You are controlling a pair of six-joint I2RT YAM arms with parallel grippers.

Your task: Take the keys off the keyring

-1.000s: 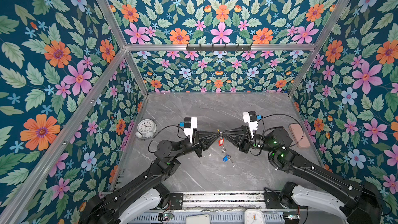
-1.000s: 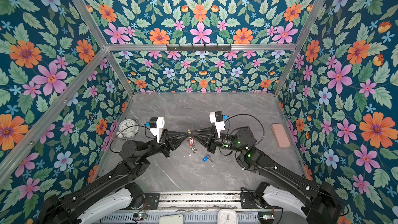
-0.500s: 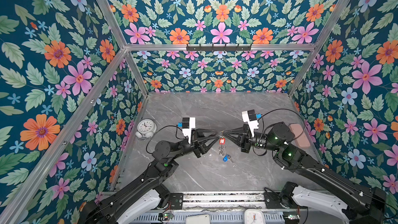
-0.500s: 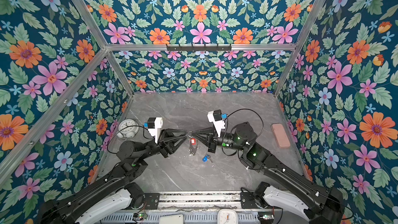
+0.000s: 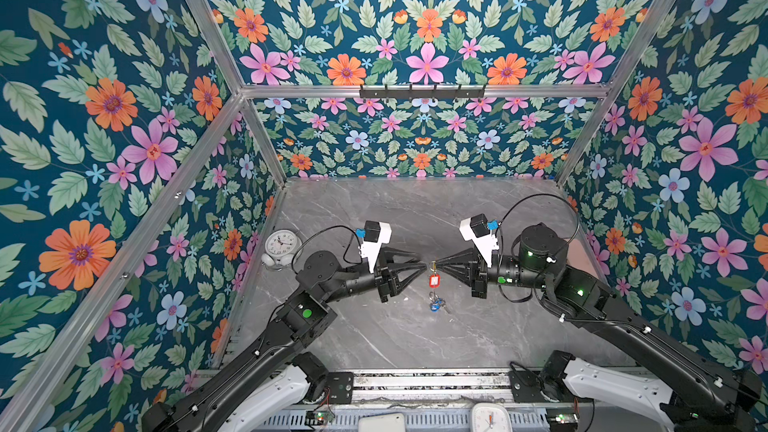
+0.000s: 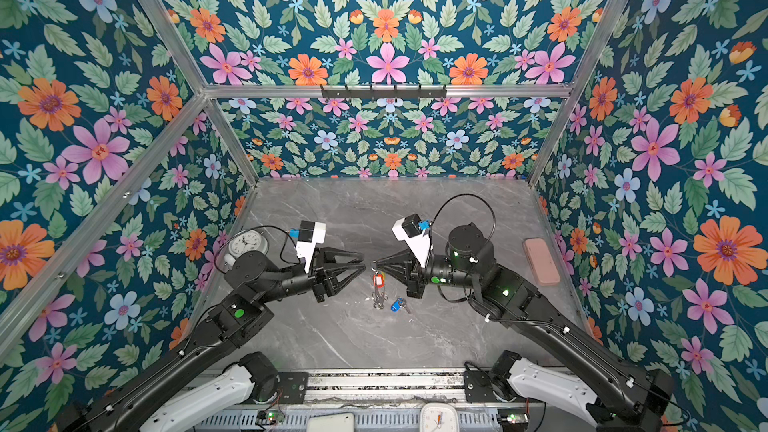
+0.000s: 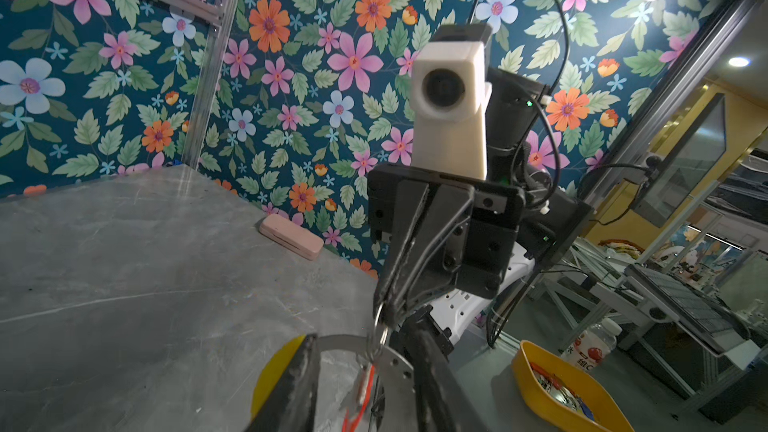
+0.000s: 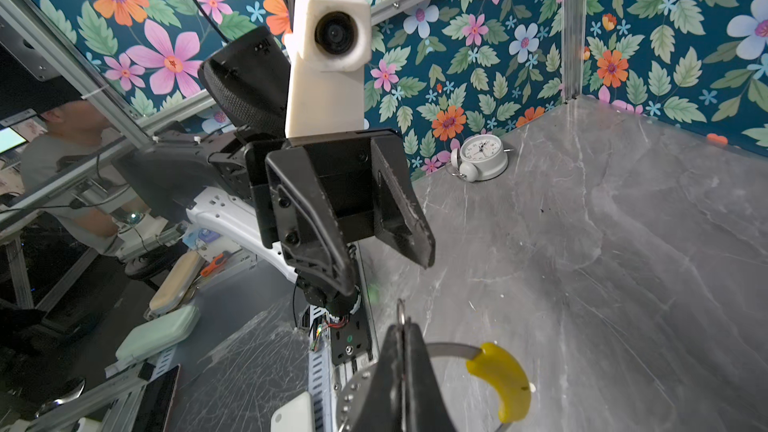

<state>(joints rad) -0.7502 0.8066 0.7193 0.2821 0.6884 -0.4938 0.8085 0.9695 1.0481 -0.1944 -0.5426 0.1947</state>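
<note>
A round white alarm clock [image 5: 282,248] stands on the grey marbled desk [image 5: 374,209]. Right of the clock and raised off the desk, the left pincer [image 5: 423,264] points away from it, jaws partly spread with nothing between them.

Just past its tips, further right of the clock, hangs the keyring [image 8: 451,349]. It is a thin grey hoop with a yellow sleeve [image 8: 500,380] over one arc. It is clear of the desk and dangles from a small silver split ring [image 8: 400,314]. In both top views the hoop shows only as a thin sliver, so whether the left pincer's tips touch it is hard to say. In the right wrist view they seem to stand clear of it.

The red-tagged key [image 5: 434,280] hangs on the keyring in the air, as far from the clock as the hoop. The blue-tagged key [image 6: 397,305] lies loose on the desk, right of the clock and nearer the robot's base, apart from the hoop.

Further right, the right pincer [image 5: 439,266] points back towards the clock. Its jaws are pressed together on the split ring, so it alone carries the keyring. Farthest from the clock, at the opposite side of the desk, lies a flat pink case [image 6: 541,261].
</note>
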